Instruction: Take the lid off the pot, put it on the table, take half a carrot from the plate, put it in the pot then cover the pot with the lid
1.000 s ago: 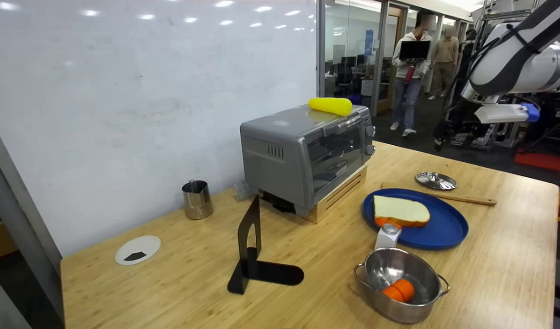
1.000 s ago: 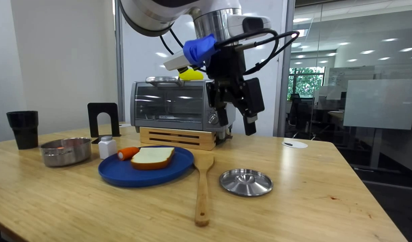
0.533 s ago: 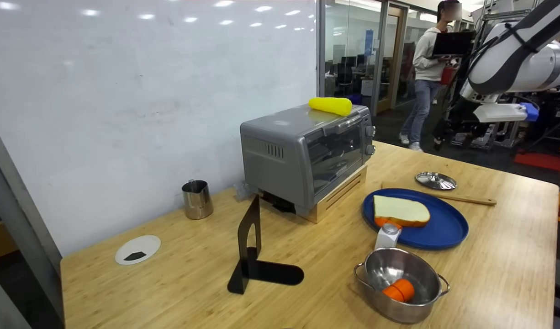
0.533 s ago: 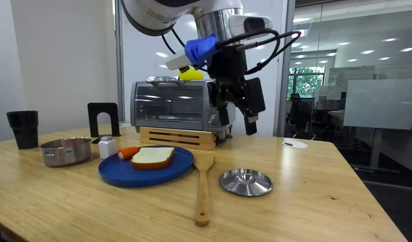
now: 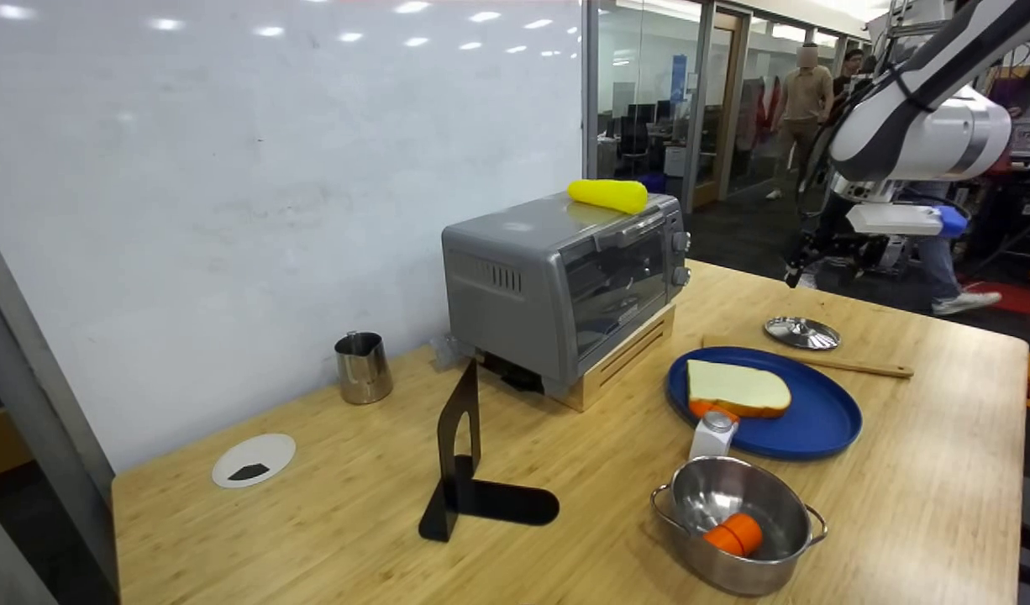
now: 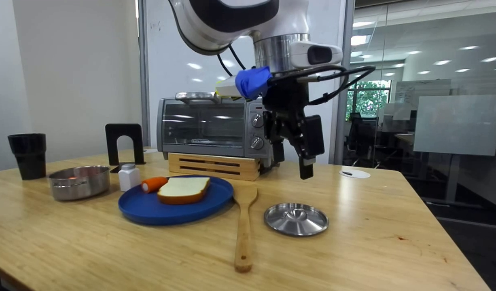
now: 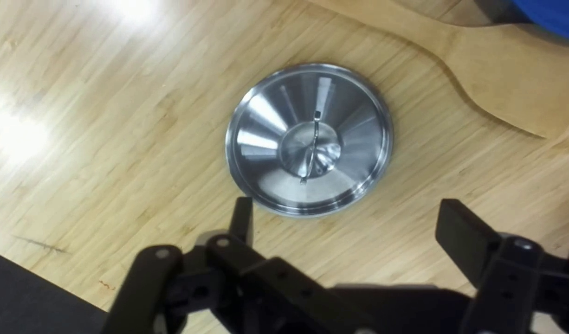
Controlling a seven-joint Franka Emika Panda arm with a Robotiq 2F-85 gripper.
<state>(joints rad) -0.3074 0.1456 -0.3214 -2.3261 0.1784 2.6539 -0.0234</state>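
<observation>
The silver lid (image 7: 284, 185) lies flat on the wooden table (image 6: 353, 250), its handle uppermost, beyond the blue plate (image 5: 822, 420) in an exterior view. My gripper (image 6: 292, 166) hangs in the air above the table near the lid, fingers wide apart. In the wrist view nothing is between the fingertips (image 7: 453, 218), and the lid shows ahead of them. The pot (image 5: 733, 580) stands uncovered, with a stubby orange carrot piece (image 5: 733, 534) inside, marked by a line across. Another orange carrot piece (image 6: 154, 184) rests on the plate beside the bread, mostly hidden in the opposite exterior view.
A wooden spatula (image 6: 243, 234) lies between plate and lid. A white bottle (image 6: 129, 178) stands between pot and plate. The toaster oven (image 5: 557, 277) is behind the plate; a black bookend (image 5: 456, 470), metal cup (image 5: 364, 370) and black cup (image 6: 28, 157) also stand on the table.
Over the last half second my gripper has come lower and shifted sideways, rightward in one exterior view and leftward in the opposite one. It stays open. The lid, pot and plate have not moved.
</observation>
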